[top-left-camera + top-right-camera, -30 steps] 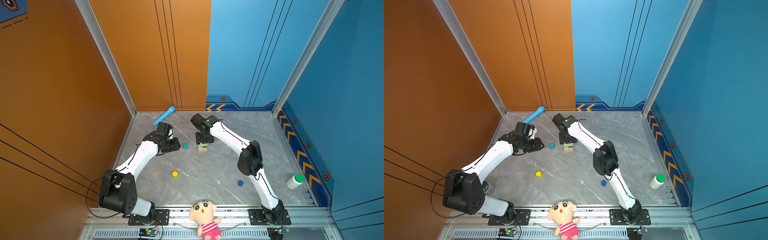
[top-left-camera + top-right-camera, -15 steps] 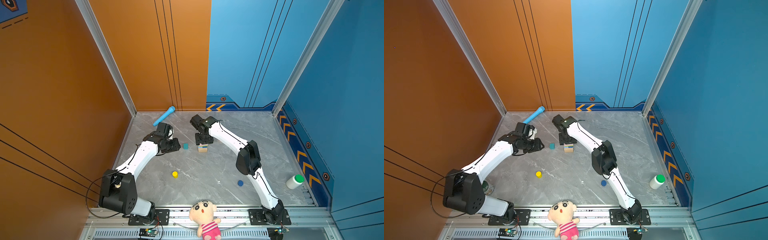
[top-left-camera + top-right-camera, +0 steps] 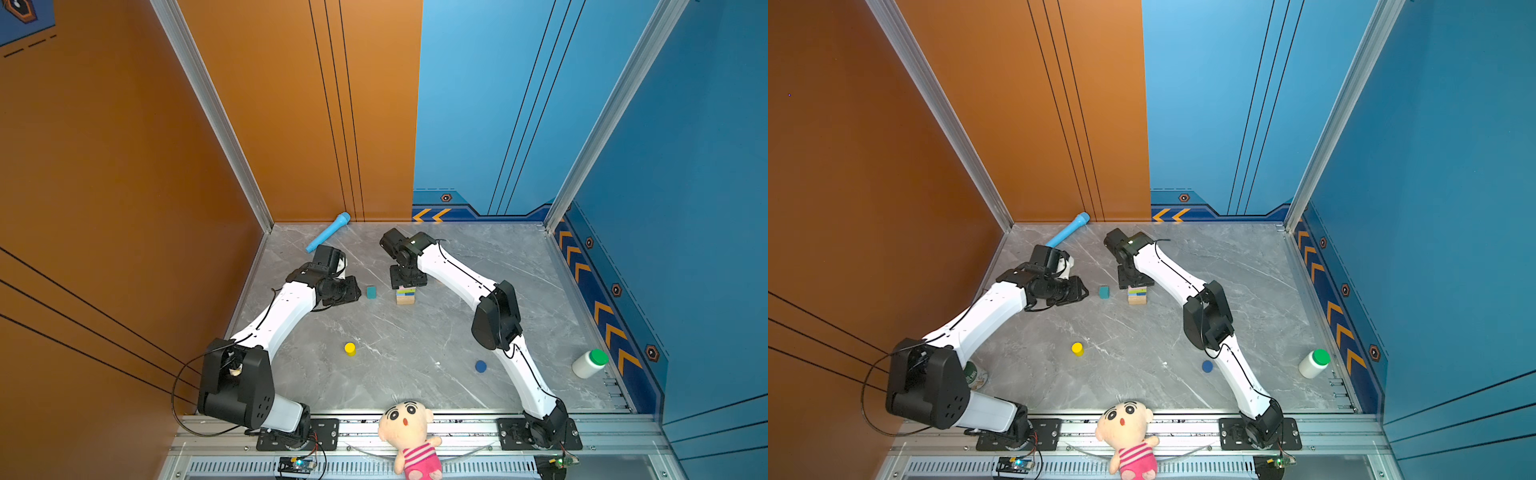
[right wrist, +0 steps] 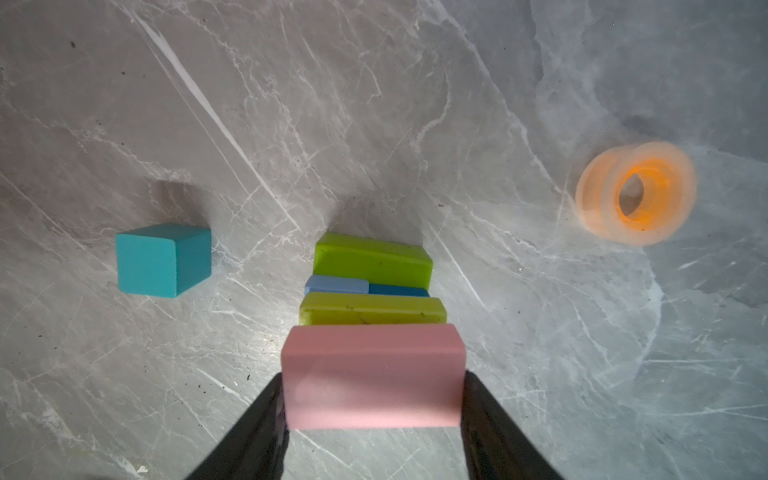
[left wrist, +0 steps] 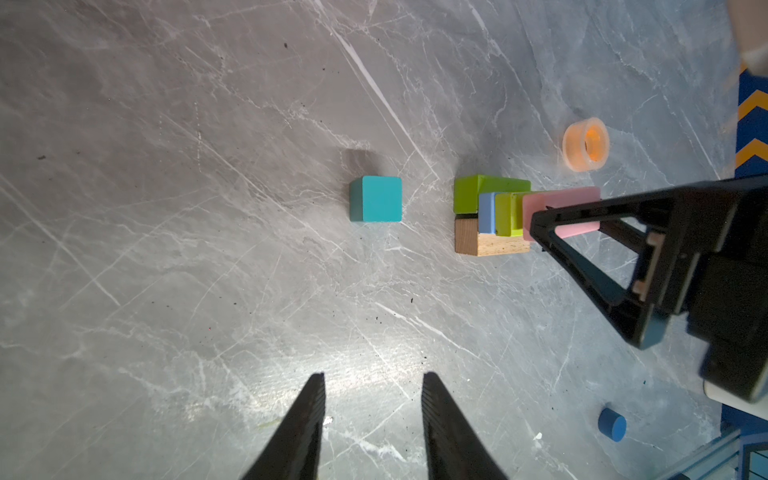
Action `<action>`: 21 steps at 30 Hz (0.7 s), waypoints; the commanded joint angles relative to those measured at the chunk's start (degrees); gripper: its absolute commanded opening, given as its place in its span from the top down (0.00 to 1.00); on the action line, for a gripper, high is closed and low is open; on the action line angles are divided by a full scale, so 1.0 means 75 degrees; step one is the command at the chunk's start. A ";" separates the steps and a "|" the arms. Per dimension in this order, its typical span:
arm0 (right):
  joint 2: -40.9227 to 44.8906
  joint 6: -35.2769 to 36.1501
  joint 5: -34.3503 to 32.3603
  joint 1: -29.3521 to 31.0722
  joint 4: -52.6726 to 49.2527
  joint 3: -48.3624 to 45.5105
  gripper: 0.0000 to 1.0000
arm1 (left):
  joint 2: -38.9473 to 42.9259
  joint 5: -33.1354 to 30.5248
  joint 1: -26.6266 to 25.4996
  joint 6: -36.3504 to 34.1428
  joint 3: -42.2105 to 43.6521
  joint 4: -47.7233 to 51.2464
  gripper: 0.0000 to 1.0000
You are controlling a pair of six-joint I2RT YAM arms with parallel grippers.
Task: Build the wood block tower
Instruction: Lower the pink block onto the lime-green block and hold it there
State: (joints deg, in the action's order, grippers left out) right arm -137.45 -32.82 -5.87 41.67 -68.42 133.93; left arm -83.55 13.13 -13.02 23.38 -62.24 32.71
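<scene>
The wood block tower (image 3: 405, 294) stands at the far middle of the grey marble table (image 3: 415, 332). At its base a tan brick (image 5: 473, 243) and a lime green brick (image 5: 471, 193) lie side by side. Above them sit a light blue cube (image 4: 336, 286) and a dark blue cube (image 4: 398, 290), then a second lime green brick (image 4: 372, 313), with a pink brick (image 4: 372, 386) on top. The right gripper (image 4: 372, 374) hangs over the tower and clasps the pink brick, one finger against each end. Just left of the tower a teal cube (image 3: 371, 292) rests alone. Left of that, the left gripper (image 5: 374, 376) faces it with fingers parted and nothing between them. An orange tape ring (image 4: 636, 193) lies right of the tower. Nearer, a yellow cylinder (image 3: 350, 348) stands on the left and a dark blue cylinder (image 3: 480, 366) on the right. A light-blue toy microphone (image 3: 328, 232) lies by the far wall, a white bottle (image 3: 588, 365) at the near right, and a plush doll (image 3: 409, 432) at the near edge.
</scene>
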 commanded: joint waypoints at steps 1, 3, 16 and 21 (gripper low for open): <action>-0.0161 -0.0030 -0.0155 -0.0001 -0.0217 0.0215 0.37 | 0.0118 0.0121 0.0083 -0.0035 0.0084 -0.0022 0.59; -0.0177 -0.0040 -0.0154 -0.0001 -0.0223 0.0219 0.37 | 0.0109 0.0119 0.0084 -0.0044 0.0084 -0.0014 0.59; -0.0223 -0.0051 -0.0154 0.0003 -0.0217 0.0225 0.33 | 0.0101 0.0115 0.0110 -0.0052 0.0095 -0.0023 0.59; -0.0235 -0.0066 -0.0141 0.0005 -0.0217 0.0225 0.31 | 0.0101 0.0135 0.0124 -0.0046 0.0100 -0.0025 0.59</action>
State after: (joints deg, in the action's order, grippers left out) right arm -138.23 -32.86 -5.87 41.67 -68.42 134.02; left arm -83.57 13.13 -12.64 23.35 -62.19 32.73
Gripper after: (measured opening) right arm 0.690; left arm 0.408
